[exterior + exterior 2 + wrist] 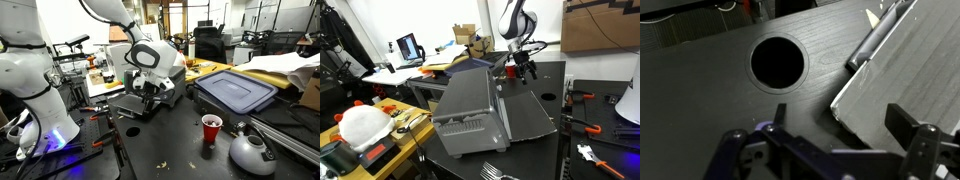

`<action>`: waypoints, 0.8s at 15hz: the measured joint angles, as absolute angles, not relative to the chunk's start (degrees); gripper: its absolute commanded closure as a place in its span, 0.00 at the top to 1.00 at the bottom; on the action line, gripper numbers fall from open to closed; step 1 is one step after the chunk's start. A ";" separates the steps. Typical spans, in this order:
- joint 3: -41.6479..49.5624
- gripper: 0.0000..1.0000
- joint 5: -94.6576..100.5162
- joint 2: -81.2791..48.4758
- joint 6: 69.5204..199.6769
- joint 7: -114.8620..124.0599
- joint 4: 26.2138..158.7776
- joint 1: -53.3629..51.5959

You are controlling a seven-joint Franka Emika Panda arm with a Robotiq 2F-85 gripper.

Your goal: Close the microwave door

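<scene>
The silver-grey microwave [176, 84] stands on the dark table; in an exterior view I see its side and top [470, 100]. The microwave door [135, 106] is dropped open and lies nearly flat in front of it. In the wrist view the door's silver-grey frame corner [902, 85] and its bar handle [870, 42] fill the right side. My gripper [840, 122] is open and empty, low over the door's corner, with one finger on each side of it. The gripper also shows in both exterior views [148, 92] [520, 68].
A round hole [777, 62] is in the table next to the door. A red cup [211, 128], a metal kettle [250, 150] and a blue-grey bin lid [235, 90] stand to one side. Tools lie at the table's edges [582, 98].
</scene>
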State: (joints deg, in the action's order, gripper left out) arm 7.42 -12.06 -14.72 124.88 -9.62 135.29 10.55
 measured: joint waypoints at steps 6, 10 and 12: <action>5.67 1.00 -20.32 -19.97 128.64 -17.97 135.21 13.21; 3.16 1.00 -26.61 -23.42 129.73 -22.60 134.52 14.80; 2.18 1.00 -29.43 -24.95 129.86 -24.49 133.98 15.80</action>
State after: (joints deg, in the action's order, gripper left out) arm 2.18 -29.43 -24.95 129.86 -24.49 133.98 15.80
